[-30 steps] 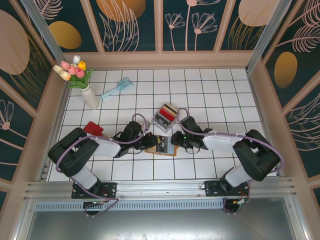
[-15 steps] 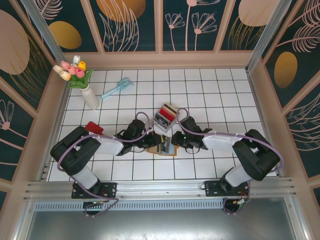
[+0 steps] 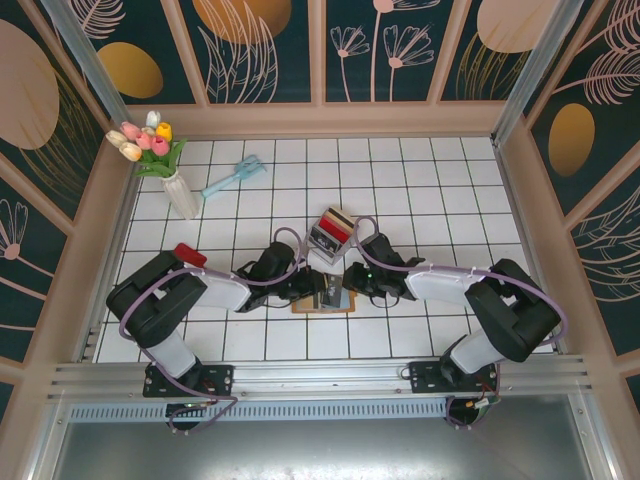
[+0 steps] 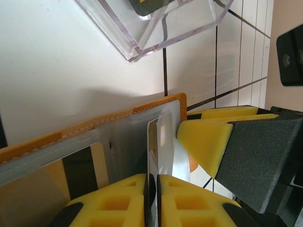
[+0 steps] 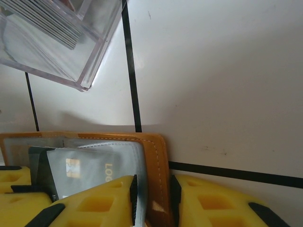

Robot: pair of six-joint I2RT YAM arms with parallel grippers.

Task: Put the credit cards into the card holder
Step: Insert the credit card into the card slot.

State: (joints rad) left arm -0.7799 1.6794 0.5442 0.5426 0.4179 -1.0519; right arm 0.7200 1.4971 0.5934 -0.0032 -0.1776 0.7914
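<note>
Pinched a thin grey plastic credit card edge-on between the clenched yellow jaws of the left gripper, its far end up against the pale inner pocket of the small orange-brown leather card holder lying open just ahead of those jaws. Could not tell whether the card's tip sat inside the pocket or only at its mouth. Had the stitched outer edge of the card holder between the part-open jaws of the right gripper, low on the white tiled table. Faced each other nose to nose across the card holder in the overhead view, with 1 yellow pad of the right gripper just beside the card ahead of the left jaws. Showed a clear plastic tray with more cards standing in it just beyond both sets of jaws, near the card holder but apart from it. Showed 1 flat red card on the tiles well behind the left jaws, beside that arm. Stood far beyond the jaws, toward the back-left corner, a white vase of tulips and a light blue brush-like tool.
</note>
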